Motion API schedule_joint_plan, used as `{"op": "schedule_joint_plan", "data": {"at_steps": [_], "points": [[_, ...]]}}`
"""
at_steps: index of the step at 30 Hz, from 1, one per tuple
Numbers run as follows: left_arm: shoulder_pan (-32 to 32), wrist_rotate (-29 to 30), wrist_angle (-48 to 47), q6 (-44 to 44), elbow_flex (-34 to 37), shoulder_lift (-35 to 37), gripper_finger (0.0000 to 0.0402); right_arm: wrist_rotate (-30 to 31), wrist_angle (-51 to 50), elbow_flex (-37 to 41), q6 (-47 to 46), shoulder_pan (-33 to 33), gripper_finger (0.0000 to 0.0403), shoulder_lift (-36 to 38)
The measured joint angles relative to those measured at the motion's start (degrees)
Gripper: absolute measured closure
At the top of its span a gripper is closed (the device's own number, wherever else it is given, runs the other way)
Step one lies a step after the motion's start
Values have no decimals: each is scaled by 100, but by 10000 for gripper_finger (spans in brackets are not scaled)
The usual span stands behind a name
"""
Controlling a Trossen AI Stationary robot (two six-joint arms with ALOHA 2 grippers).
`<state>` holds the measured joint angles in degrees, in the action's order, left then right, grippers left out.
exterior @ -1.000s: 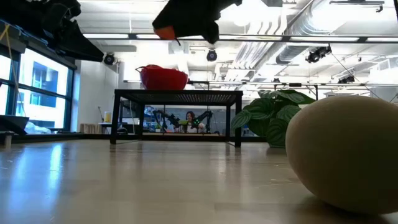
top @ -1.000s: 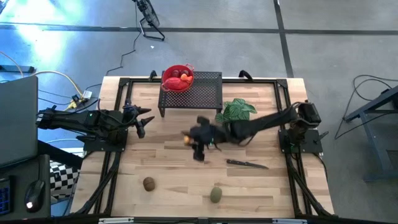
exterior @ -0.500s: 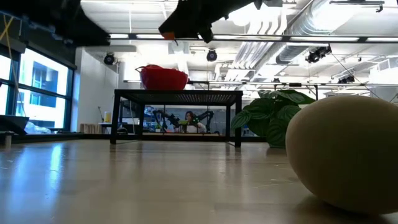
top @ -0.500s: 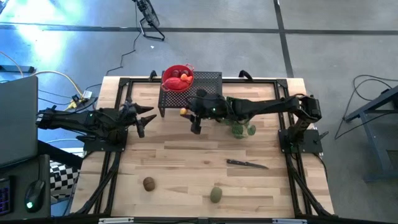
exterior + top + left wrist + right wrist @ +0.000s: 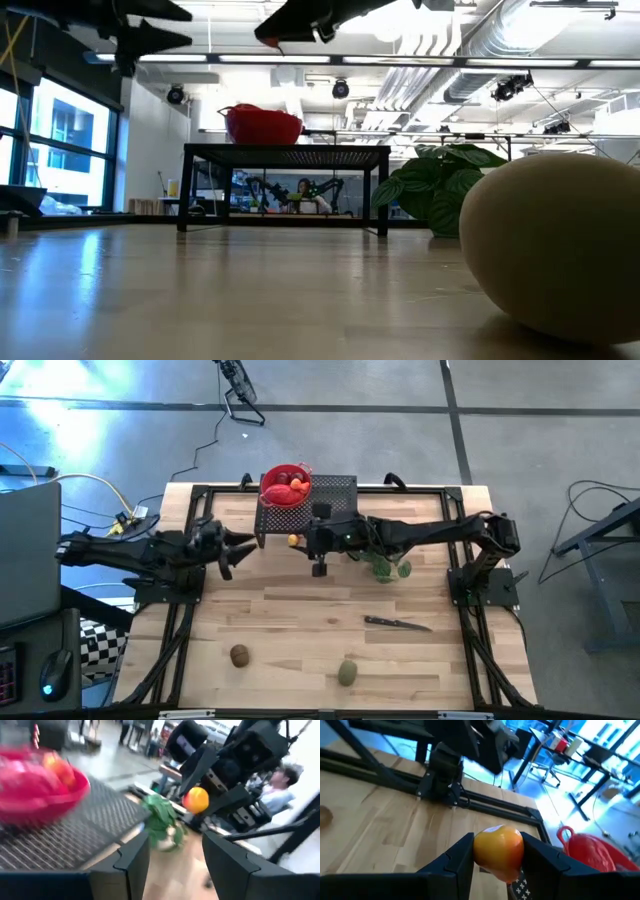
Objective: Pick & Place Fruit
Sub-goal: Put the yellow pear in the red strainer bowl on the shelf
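Observation:
A small orange fruit sits between the fingers of my right gripper, high over the table just in front of the black mesh stand. On the stand's left end is a red bowl with red fruit in it. My left gripper stands open with nothing in it at the table's left, pointing level toward the stand. A brown oval fruit and an olive-green one lie on the table near its front edge. My right gripper pinches the orange fruit between its two fingers, one on each side of it. The fingers reach in from the table's right, nearly level and tipped a little downward. The fruit is lifted clear of the table and the stand.
A green leafy plant stands under my right arm, right of the stand. A black-handled knife lies on the table right of centre. Black frame rails run along the table's left, right and far sides.
My right gripper has carried the orange fruit up and toward the far edge, from mid-table to the front of the stand, rolling as it went; it then slowed almost to a stop. My left gripper has risen a little, tipped up to level and rolled.

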<state>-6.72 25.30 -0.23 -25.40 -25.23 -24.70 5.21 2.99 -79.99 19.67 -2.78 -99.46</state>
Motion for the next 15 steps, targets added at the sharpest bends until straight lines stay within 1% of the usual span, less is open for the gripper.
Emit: {"op": "schedule_joint_plan", "data": {"at_steps": [2,6,8,9,12,15], "points": [[0,-156,245,-714,0,-220,227,1,35,0,218,43,268,-2],[0,-310,889,-2698,0,-579,227,-153,38,0,642,121,268,-2],[0,-397,1180,-3450,0,-752,227,-256,45,0,715,166,268,-2],[0,-454,1254,-3602,0,-834,227,-260,62,0,721,191,268,-2],[0,-702,1330,-3683,0,-1120,227,-264,94,0,750,281,268,-2],[-2,-828,1399,-3889,0,-1472,227,-267,113,0,760,368,268,-2]]}}
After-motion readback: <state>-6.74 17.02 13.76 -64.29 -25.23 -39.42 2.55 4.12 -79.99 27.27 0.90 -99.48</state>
